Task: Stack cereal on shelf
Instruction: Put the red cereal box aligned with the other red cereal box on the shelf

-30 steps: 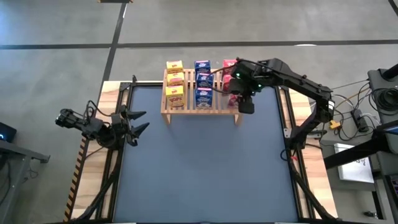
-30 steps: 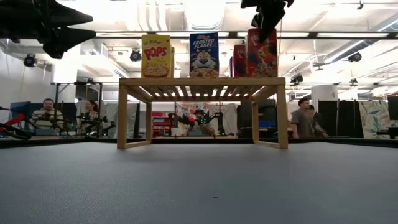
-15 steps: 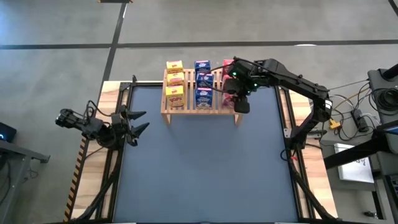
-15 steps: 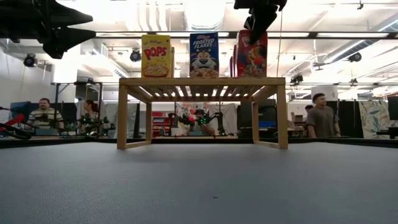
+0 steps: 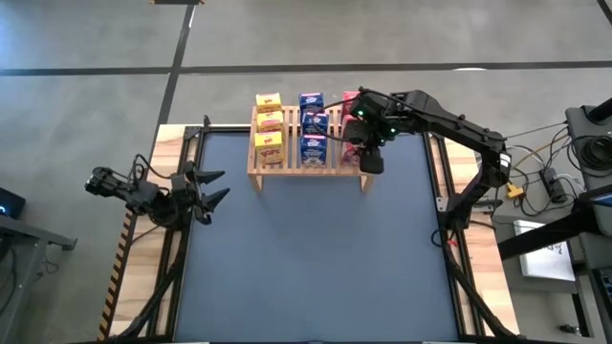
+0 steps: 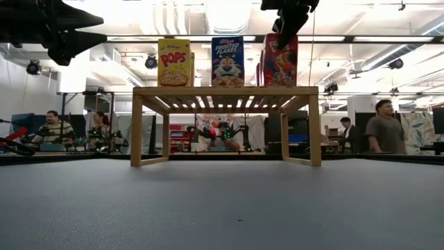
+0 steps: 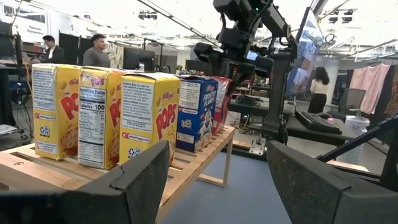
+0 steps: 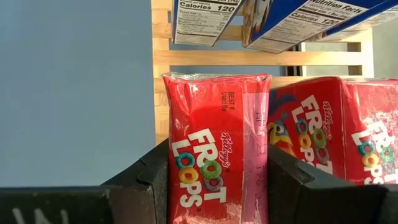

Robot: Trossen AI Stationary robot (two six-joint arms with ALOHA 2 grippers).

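Cardboard cereal boxes are standing on the slatted wooden shelf (image 5: pixel 308 161) at twelve o'clock on the desk (image 5: pixel 316 258): Corn Pops boxes (image 5: pixel 270 134), Frosted Flakes boxes (image 5: pixel 312 129), then Froot Loops. At nine o'clock the left end effector (image 5: pixel 212 188) is waiting open. The right end effector (image 8: pixel 217 186) is gripping a Froot Loops box (image 8: pixel 216 146) by its broad faces; light, crushable, so gentle pressure looks wise.

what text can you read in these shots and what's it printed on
"POPS": front yellow box on the shelf.
"FROSTED FLAKES": blue box.
"FROOT LOOPS" and "BEST": red box between the right gripper fingers.
"FROOT LOOPS": second red box beside it.
"Calories 120": blue box side panel.
"Calories 100": yellow box side panel.
Other fine print is too small to read.
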